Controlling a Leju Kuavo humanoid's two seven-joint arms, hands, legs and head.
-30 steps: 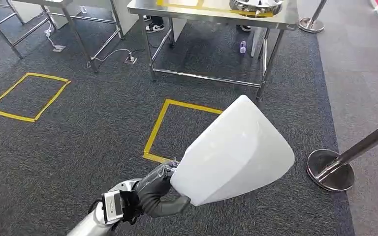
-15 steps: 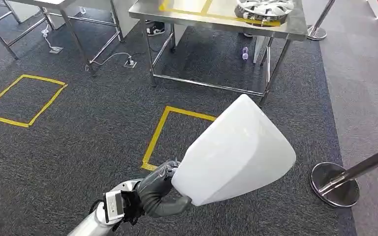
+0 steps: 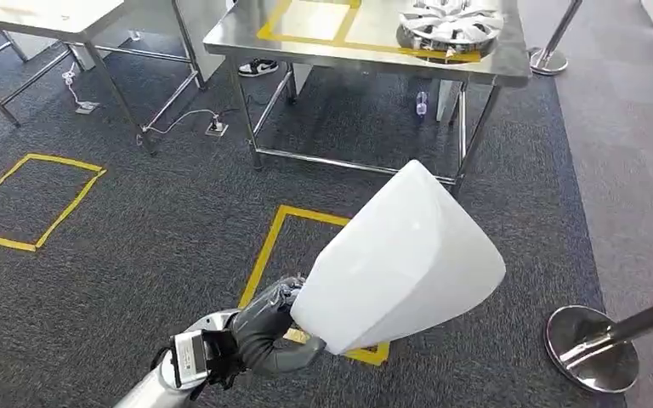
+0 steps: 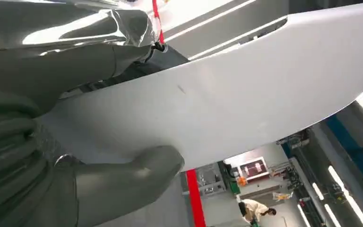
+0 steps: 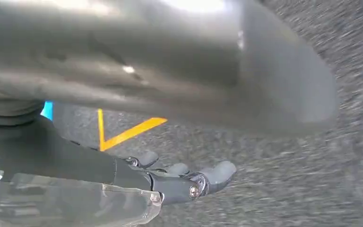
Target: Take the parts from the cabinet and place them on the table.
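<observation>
Left hand: the left hand (image 3: 265, 333) holds a big white part (image 3: 400, 263), a smooth curved shell. Its thumb (image 4: 137, 177) presses on one side and its fingers are curled on the other side.
Right hand: the right hand (image 5: 175, 182) hangs low over the carpet. Its fingers (image 5: 217, 174) are a bit bent and lie close together, with nothing in them.
White part: it is up in the air in front of the robot, above a yellow tape square (image 3: 306, 280) on the grey carpet (image 3: 136, 246). It is not on the table yet.
Table: the shiny metal table (image 3: 247, 34) is ahead, still well apart from the robot. A silver hubcap (image 3: 449, 24) lies on it, beside a yellow tape box (image 3: 306, 21).
Done: I think the part is out of the cabinet and one part sits on the table.
Left to do: walk up to the table and put the white part down.
</observation>
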